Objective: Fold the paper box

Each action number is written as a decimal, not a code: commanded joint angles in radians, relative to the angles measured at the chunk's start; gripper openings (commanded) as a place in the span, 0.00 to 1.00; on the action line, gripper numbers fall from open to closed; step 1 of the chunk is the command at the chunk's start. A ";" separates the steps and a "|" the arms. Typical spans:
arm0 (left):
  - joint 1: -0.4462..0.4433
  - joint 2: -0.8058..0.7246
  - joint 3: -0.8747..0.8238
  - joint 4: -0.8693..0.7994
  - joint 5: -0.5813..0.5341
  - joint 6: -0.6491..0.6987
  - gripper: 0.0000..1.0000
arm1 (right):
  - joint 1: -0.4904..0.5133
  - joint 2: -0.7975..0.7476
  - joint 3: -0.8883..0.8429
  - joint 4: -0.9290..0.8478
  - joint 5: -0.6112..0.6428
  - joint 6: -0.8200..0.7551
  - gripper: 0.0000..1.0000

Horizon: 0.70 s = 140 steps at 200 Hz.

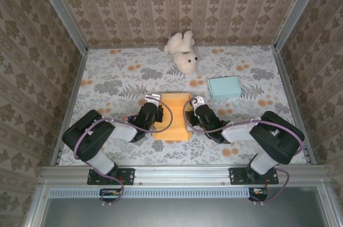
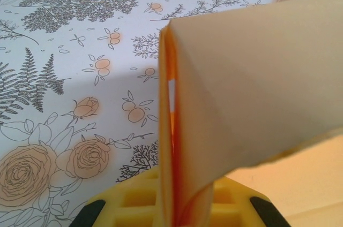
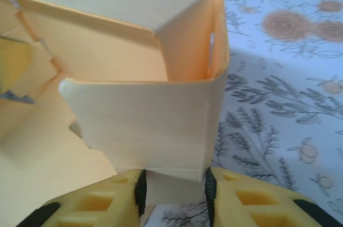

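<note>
The paper box (image 1: 171, 117) is orange-yellow and lies partly folded in the middle of the table, between both arms. My left gripper (image 1: 159, 110) sits at its left side. In the left wrist view that gripper (image 2: 174, 205) is shut on a thin upright wall of the paper box (image 2: 257, 88), with the doubled sheet pinched between the yellow fingers. My right gripper (image 1: 193, 110) is at the box's right side. In the right wrist view the gripper (image 3: 174, 187) has its black pads (image 3: 141, 189) held apart on either side of a folded-over wall flap of the paper box (image 3: 144, 120), near a raised corner.
A white teddy bear (image 1: 182, 53) lies at the back of the floral tablecloth (image 1: 118, 85). A finished light blue box (image 1: 224, 86) stands to the right behind the orange one. Metal posts and patterned walls close in the table on three sides.
</note>
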 commanded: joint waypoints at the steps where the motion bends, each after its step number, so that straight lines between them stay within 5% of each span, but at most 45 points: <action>1: -0.041 -0.024 -0.005 0.024 0.108 0.030 0.00 | 0.007 0.034 0.038 0.052 0.088 -0.007 0.34; 102: -0.045 -0.022 -0.011 0.026 0.111 0.036 0.00 | 0.007 0.048 0.024 0.150 0.103 -0.083 0.30; 140: -0.050 -0.024 -0.011 0.027 0.125 0.041 0.00 | 0.008 0.061 0.028 0.199 -0.069 -0.139 0.28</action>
